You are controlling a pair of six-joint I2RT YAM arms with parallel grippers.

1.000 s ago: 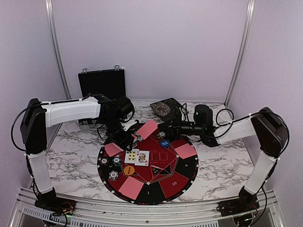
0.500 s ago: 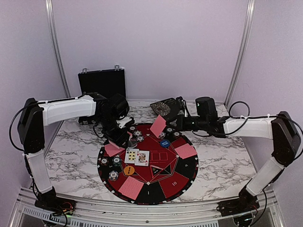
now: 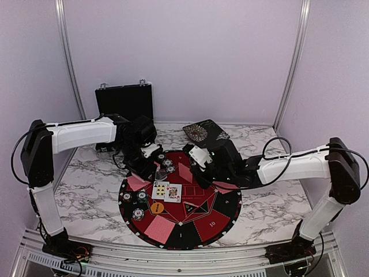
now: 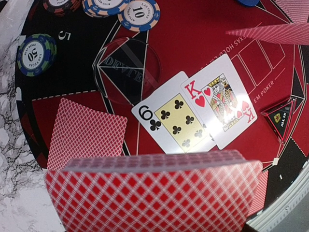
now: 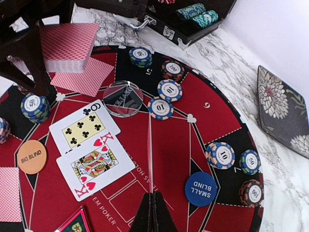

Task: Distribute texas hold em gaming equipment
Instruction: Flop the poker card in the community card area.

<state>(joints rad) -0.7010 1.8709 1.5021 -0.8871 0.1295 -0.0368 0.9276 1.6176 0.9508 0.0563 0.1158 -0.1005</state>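
Note:
My left gripper (image 3: 150, 163) is shut on a deck of red-backed playing cards (image 4: 154, 193) over the mat's left side. The deck hides its fingers in the left wrist view. My right gripper (image 5: 153, 195) is shut on one card (image 5: 149, 154), seen edge-on over the mat's centre. Face up on the mat lie a six of clubs (image 4: 176, 118) and a king of hearts (image 4: 222, 104). A clear dealer disc (image 5: 123, 98), an orange big blind disc (image 5: 32, 156) and a blue small blind disc (image 5: 200, 189) rest nearby. Striped poker chips (image 5: 160, 107) sit around the rim.
The round red-and-black mat (image 3: 202, 222) carries face-down cards at the left (image 3: 137, 182) and front (image 3: 158, 229). A black hinged case (image 3: 124, 101) stands open at the back left, with chips in it (image 5: 195, 12). A dark flower-patterned pad (image 3: 204, 131) lies behind the mat.
My right arm swung from the back right toward the mat's centre, bringing its card down low over the felt. The left arm with the deck barely moved.

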